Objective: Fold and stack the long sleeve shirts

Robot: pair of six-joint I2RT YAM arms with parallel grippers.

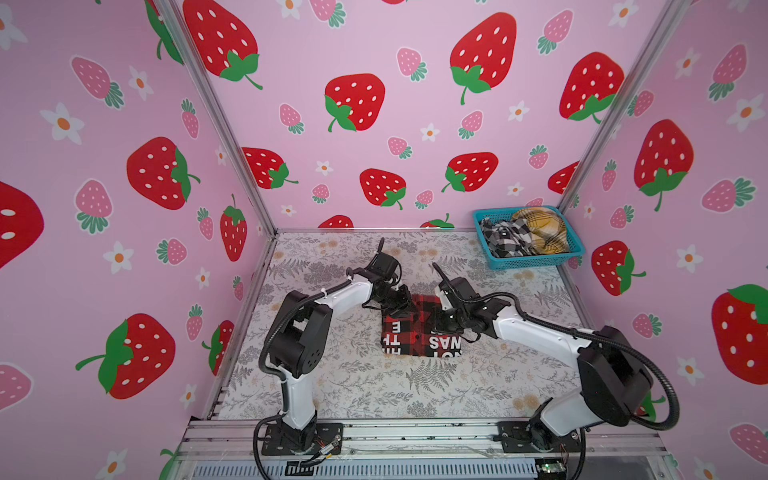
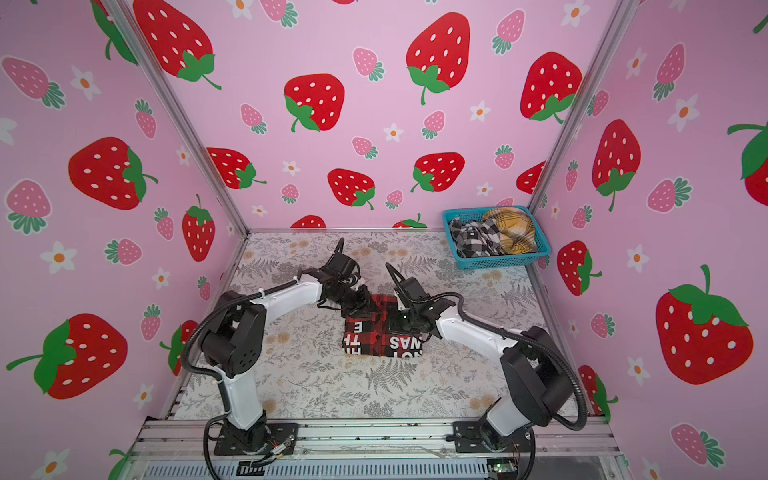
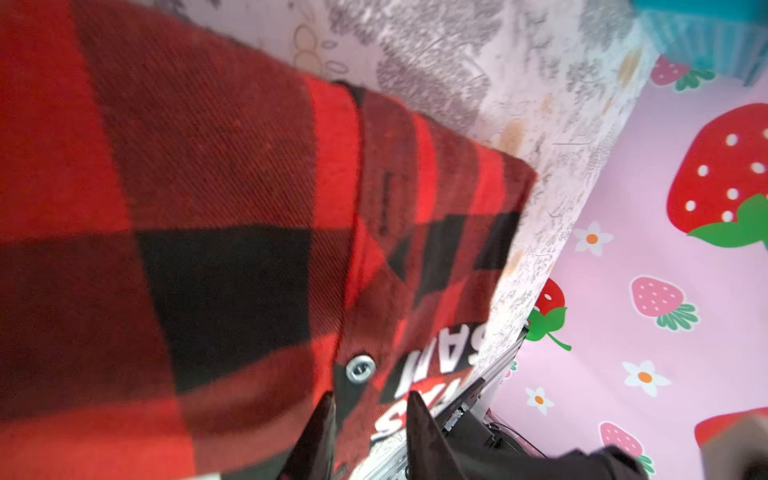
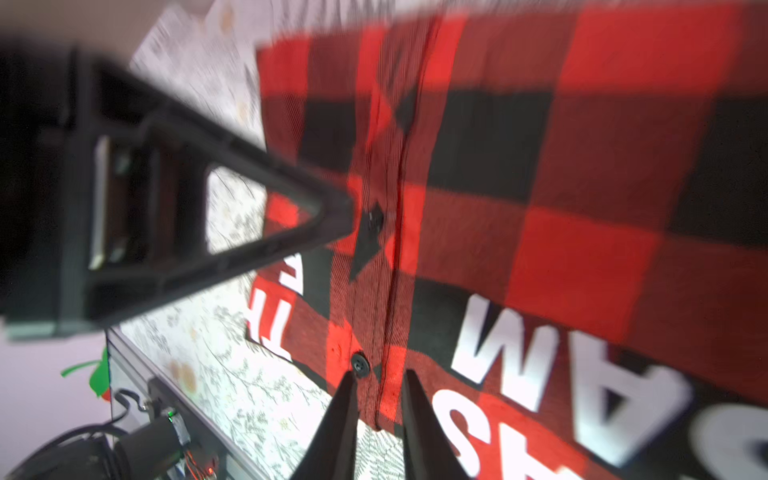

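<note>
Folded red-and-black shirt at centre of the floral table in both top views, slightly wider than deep, placket running up-down the frame, white letters at its lower edge, upside down. Only there, at upper right: turquoise basket holding black-and-white shirt and mustard shirt. Both arms bent inward, wrists angled down over the shirt's upper half. Left gripper: narrow gap, cloth showing in it, silver snap just beside. Right gripper: narrow gap over the placket, black button just beside. Neither pinches.

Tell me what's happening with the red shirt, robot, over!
Above red shirt, not touching it: left gripper, right gripper. It lies folded on table. In basket: black-and-white shirt, yellow shirt. Nothing blocking.
</note>
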